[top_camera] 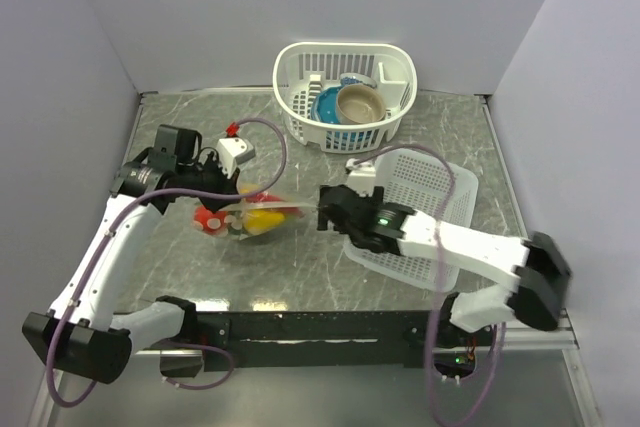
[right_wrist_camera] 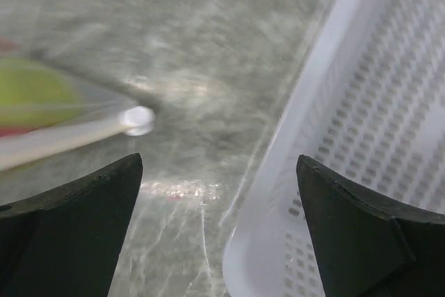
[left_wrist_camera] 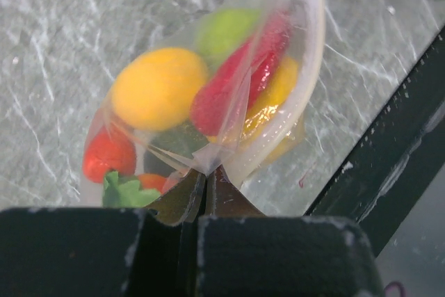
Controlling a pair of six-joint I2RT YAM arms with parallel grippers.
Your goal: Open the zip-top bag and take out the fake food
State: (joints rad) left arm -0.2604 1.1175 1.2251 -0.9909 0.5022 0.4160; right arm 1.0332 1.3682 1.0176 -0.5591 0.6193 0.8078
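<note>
The left gripper (left_wrist_camera: 206,196) is shut, its two fingers pinched on a fold of the bag (left_wrist_camera: 274,113); we see film caught between them in the left wrist view. The food (left_wrist_camera: 158,87) is inside the bag: one yellow piece, one lime green, a long red one, a smaller red one with a green leaf, and more yellow behind. We cannot tell whether the seal is open. The right gripper (right_wrist_camera: 219,165) stands wide open with nothing between its fingers. It is aimed at the end of the bag's zip strip, which lies just ahead of its left finger and apart from it. From above, the bag (top_camera: 258,215) sits left of centre on the table (top_camera: 300,262), between the left gripper (top_camera: 222,203) and the right gripper (top_camera: 325,209). We cannot tell whether it rests on the surface or hangs just above it. The table is grey stone-patterned sheet with pale veins, glossy enough to show glare. A flat white lattice tray (top_camera: 425,182) lies at the right, under the right arm, its rim just beside the right finger. A deep white basket (top_camera: 300,57) stands at the rear centre, holding a blue bowl (top_camera: 326,107) and a tan bowl (top_camera: 360,102). Plain pale walls close the rear and both sides. A black rail (top_camera: 330,325) runs along the near edge and carries both arm bases.
</note>
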